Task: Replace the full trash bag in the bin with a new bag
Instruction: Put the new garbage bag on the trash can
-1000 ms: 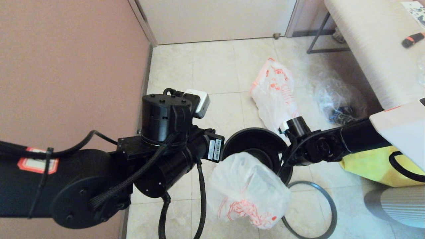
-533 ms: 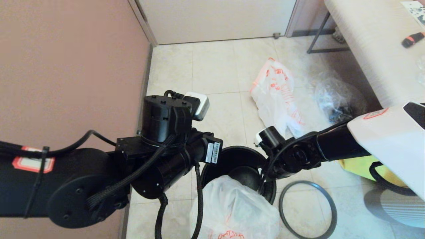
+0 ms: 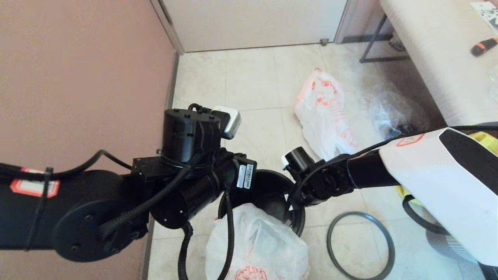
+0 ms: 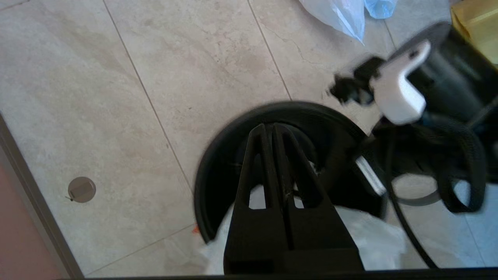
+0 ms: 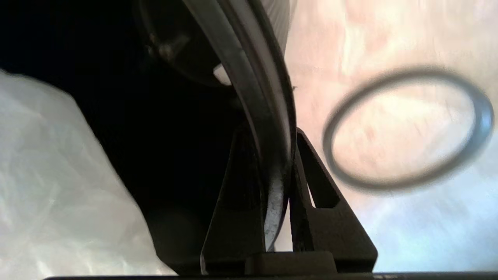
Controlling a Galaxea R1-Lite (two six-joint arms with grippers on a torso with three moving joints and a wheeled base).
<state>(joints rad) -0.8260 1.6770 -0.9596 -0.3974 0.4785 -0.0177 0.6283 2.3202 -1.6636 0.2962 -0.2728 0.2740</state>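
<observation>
black plastic: we clamp the bin (image 3: 296, 217) rim in our right gripper (image 5: 277, 182); our left gripper (image 4: 274, 134), shut, holds nothing.

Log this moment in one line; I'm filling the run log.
right gripper: shut on bin rim | left gripper: shut, empty | hoop: floor

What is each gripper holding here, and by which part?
Right gripper pinches the bin by its rim. Left gripper is shut and holds nothing.
</observation>
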